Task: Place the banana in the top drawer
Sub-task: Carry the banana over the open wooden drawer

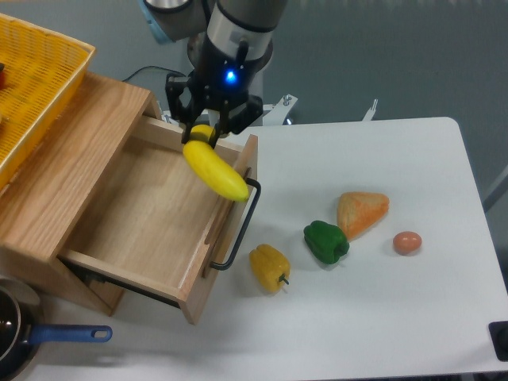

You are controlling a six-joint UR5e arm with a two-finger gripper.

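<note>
The banana (215, 171) is smooth and all yellow, hanging tilted with its lower end toward the right. My gripper (203, 132) is shut on its upper end. It hangs in the air over the right side of the top drawer (147, 218), a light wooden box pulled open with a plain wood interior. The banana's lower tip is above the drawer's front wall, near the black bar handle (240, 226).
On the white table lie a yellow bell pepper (269, 267), a green pepper (325, 242), an orange wedge-shaped item (362, 211) and a small brown egg (406, 243). A yellow mesh basket (36, 87) sits on the cabinet. A blue-handled pan (32, 337) is at bottom left.
</note>
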